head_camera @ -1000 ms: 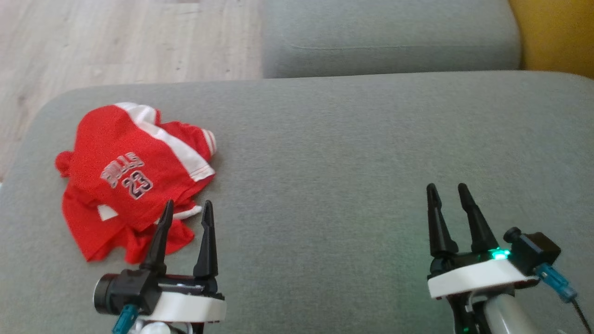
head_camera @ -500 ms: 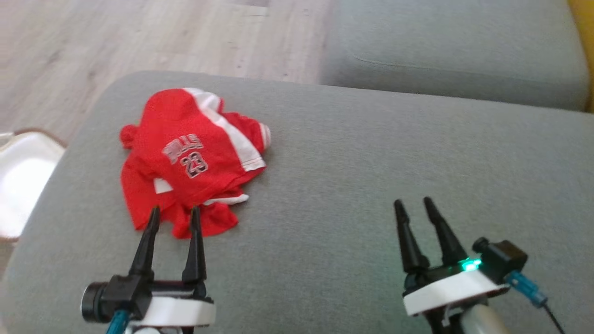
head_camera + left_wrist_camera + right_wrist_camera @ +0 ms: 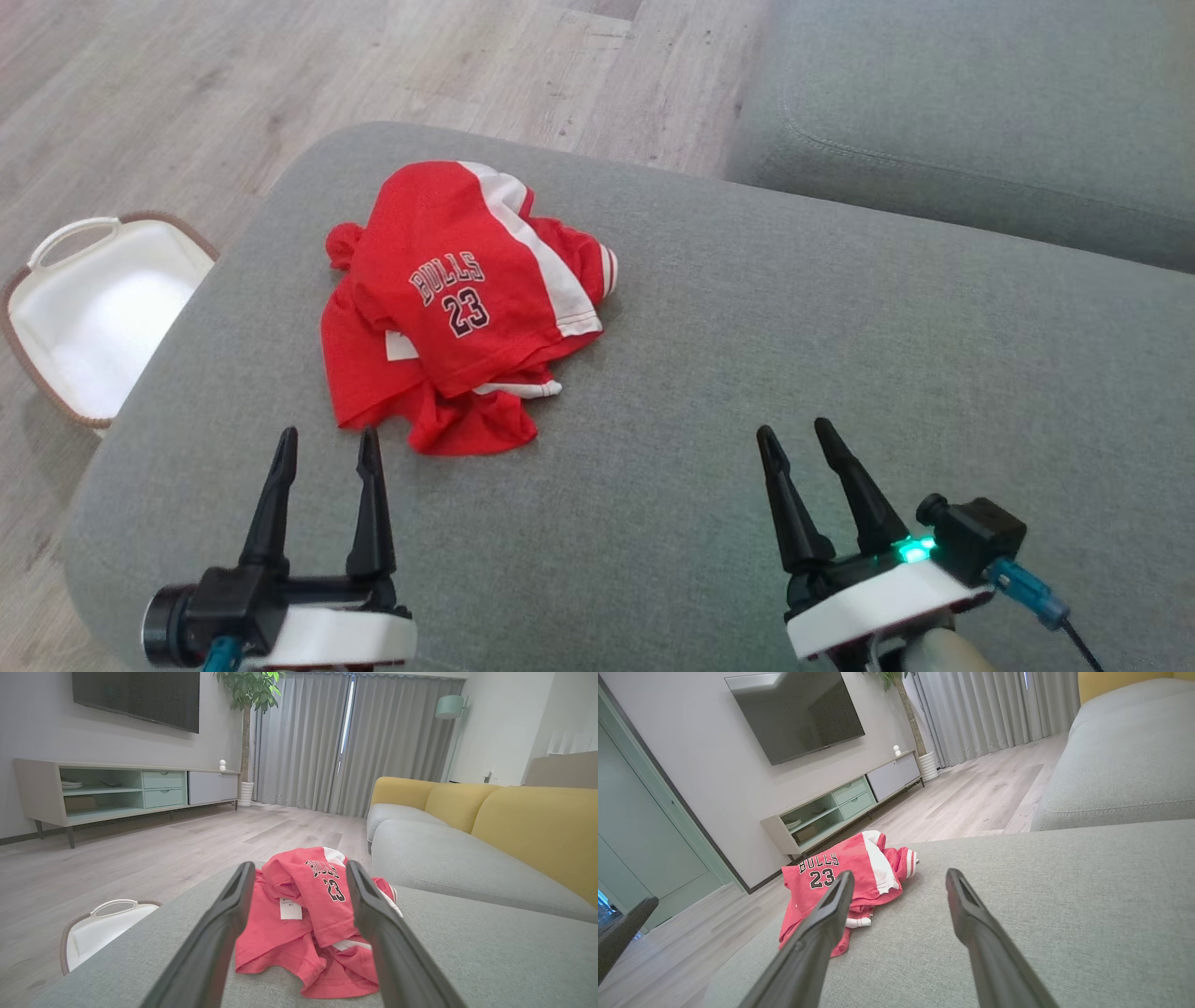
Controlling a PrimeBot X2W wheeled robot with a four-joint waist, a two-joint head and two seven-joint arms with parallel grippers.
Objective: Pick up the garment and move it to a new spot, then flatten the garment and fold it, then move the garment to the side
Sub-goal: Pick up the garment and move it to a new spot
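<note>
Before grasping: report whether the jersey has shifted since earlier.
No. The jersey keeps its place by the left corner of the cushion; the camera turned.

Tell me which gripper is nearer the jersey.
The left gripper: its tips sit just short of the jersey, while the right gripper hovers over bare cushion well off to the side.

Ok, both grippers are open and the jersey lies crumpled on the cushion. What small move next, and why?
Probably ease the left gripper forward and down onto the near edge of the jersey: it is open, lined up with the heap, and nearer than the right gripper.
</note>
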